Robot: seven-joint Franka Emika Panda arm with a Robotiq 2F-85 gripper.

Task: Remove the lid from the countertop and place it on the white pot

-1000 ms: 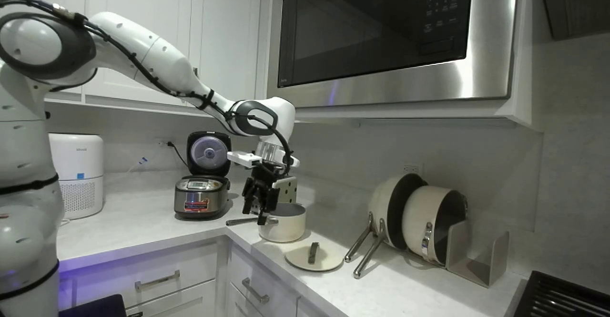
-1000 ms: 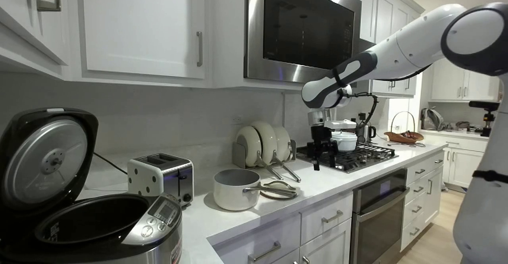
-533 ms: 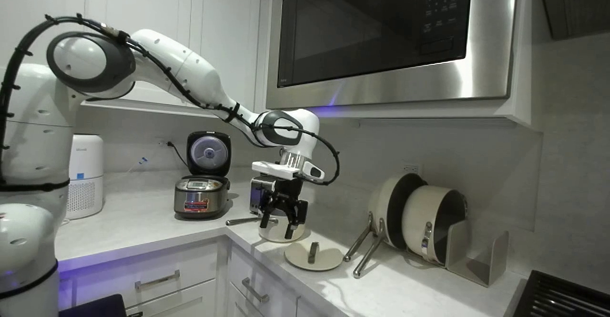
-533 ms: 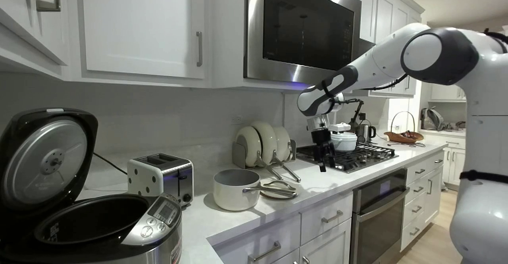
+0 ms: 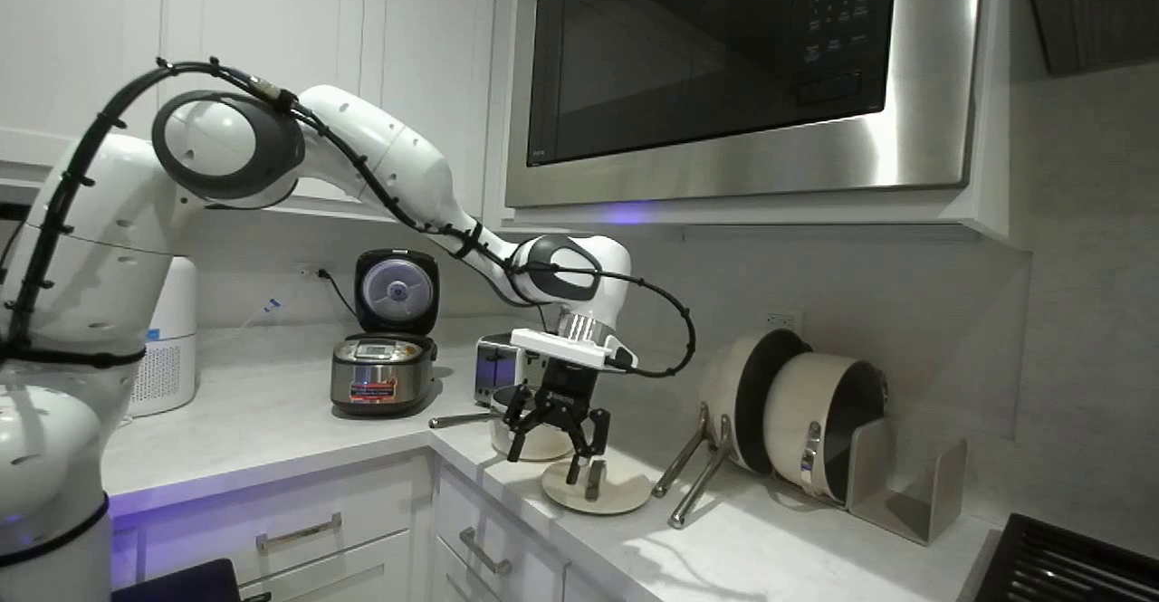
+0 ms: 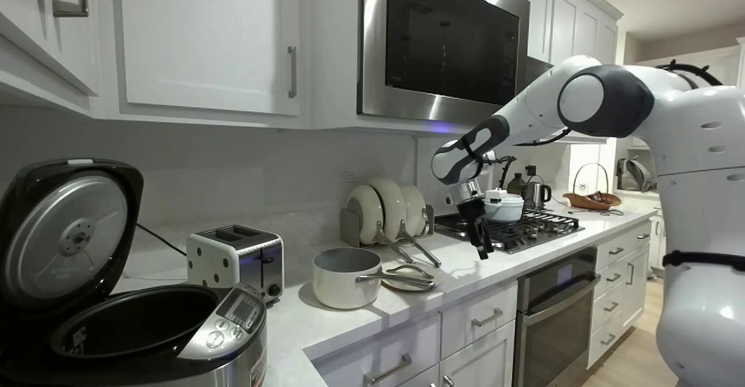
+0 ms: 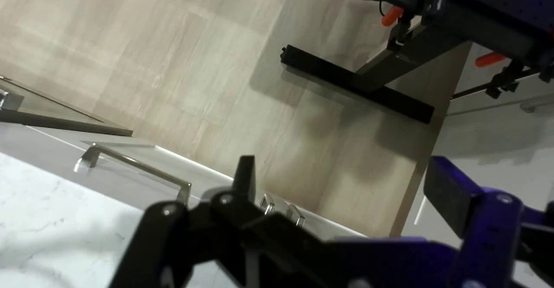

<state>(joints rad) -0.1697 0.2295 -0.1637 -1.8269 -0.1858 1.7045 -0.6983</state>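
Observation:
The pale round lid (image 5: 625,486) lies flat on the countertop with its dark upright knob (image 5: 594,481) in the middle; it also shows in an exterior view (image 6: 418,273), partly behind the pot's handle. The cream-white pot (image 6: 343,285) stands beside it, uncovered, with its long handle (image 6: 396,279) over the lid's side in that view. My gripper (image 5: 545,460) is open and empty, tilted, above the counter's front part, apart from the lid. It hides part of the pot (image 5: 546,444). In the wrist view the gripper (image 7: 342,166) has its fingers wide apart; lid and pot are out of view.
A rice cooker (image 5: 383,376) with its lid up and a toaster (image 6: 236,256) stand behind the pot. Upright pans (image 5: 819,421) stand in a rack near the wall. A stove (image 6: 512,230) lies farther along. A microwave (image 5: 724,68) hangs above. Floor (image 7: 216,84) shows beyond the counter edge.
My arm has reached forward and my gripper has come down and turned, moving from beside the pot towards the lid in an exterior view. The lid and the pot have not moved.

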